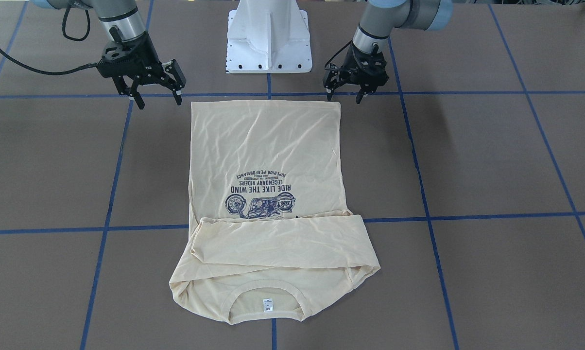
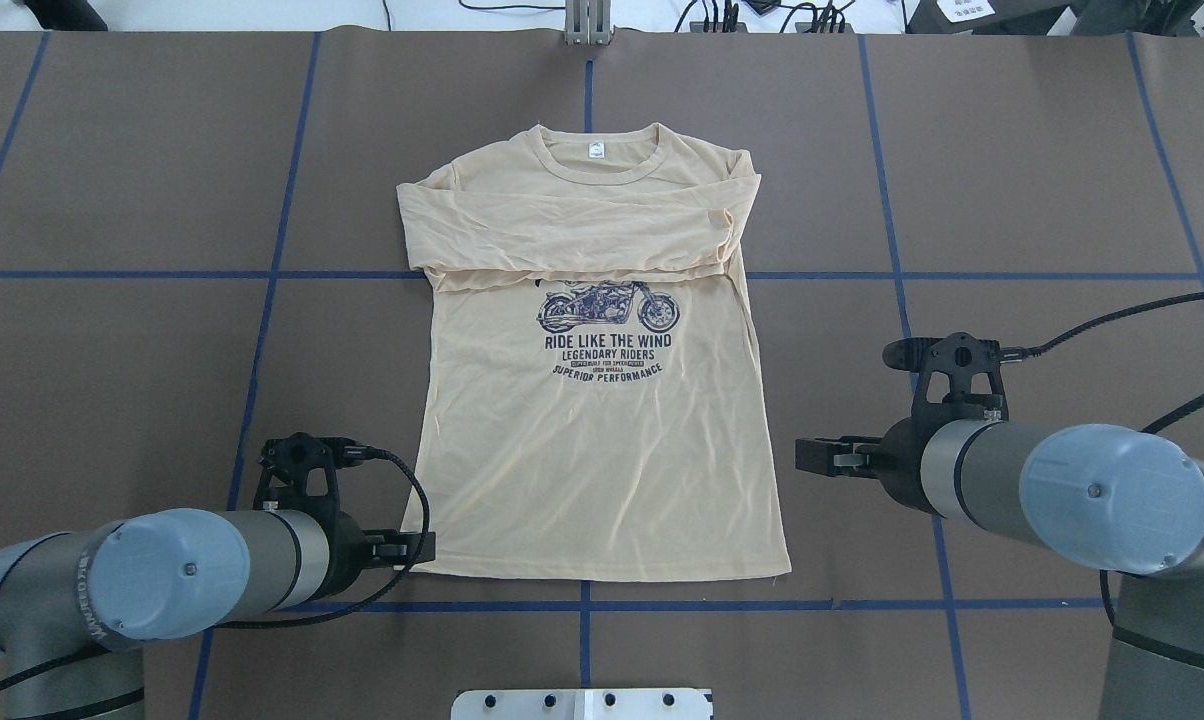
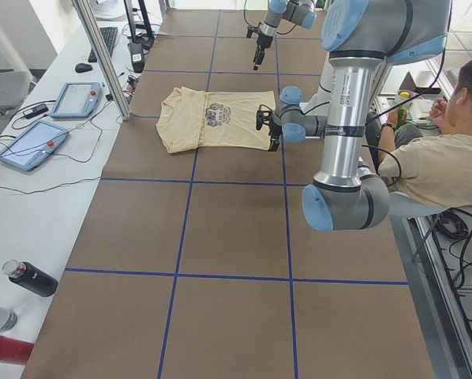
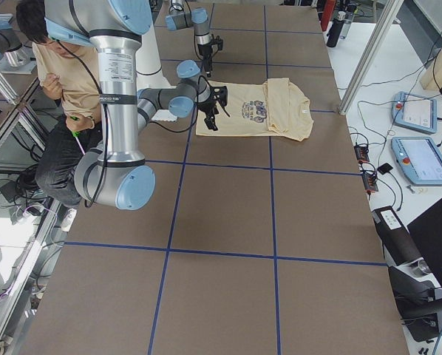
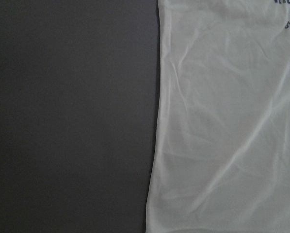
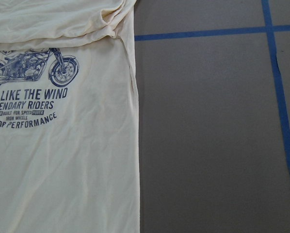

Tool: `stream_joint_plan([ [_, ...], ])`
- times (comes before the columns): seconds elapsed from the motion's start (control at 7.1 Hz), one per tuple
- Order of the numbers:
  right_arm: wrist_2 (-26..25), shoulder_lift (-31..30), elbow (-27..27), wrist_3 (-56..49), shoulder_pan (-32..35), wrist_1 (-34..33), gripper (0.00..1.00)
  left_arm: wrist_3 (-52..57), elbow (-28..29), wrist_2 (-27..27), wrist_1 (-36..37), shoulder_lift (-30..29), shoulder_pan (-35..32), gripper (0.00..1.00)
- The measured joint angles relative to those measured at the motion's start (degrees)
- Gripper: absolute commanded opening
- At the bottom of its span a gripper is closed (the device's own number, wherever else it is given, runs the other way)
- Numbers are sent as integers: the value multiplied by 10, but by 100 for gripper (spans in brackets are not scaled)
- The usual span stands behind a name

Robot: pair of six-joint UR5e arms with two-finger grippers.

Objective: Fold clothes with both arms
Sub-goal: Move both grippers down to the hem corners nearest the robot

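I run two silver-grey tubular arms, the left arm [image 2: 212,570] and the right arm [image 2: 982,470]. Both have rounded light blue joint caps [image 2: 1102,495], each with a small dark centre screw. Black cables [image 1: 54,73] trail to the black two-finger tools, the right gripper [image 1: 160,102] and the left gripper [image 1: 345,96]. The white pedestal base [image 1: 268,39] has a row of dark screws along its edge.

Overhead and front views face each other; wrist cameras look closely down at edges of the T-shirt [image 5: 222,126].
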Motion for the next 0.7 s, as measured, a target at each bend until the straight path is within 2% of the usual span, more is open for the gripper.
stream_joint_plan([
  [0.56,0,1,0,0,0,0,100,0,34,-3,-1,-21,6,59],
  [0.7,-1,1,0,0,0,0,100,0,36,-4,-1,-21,8,52],
])
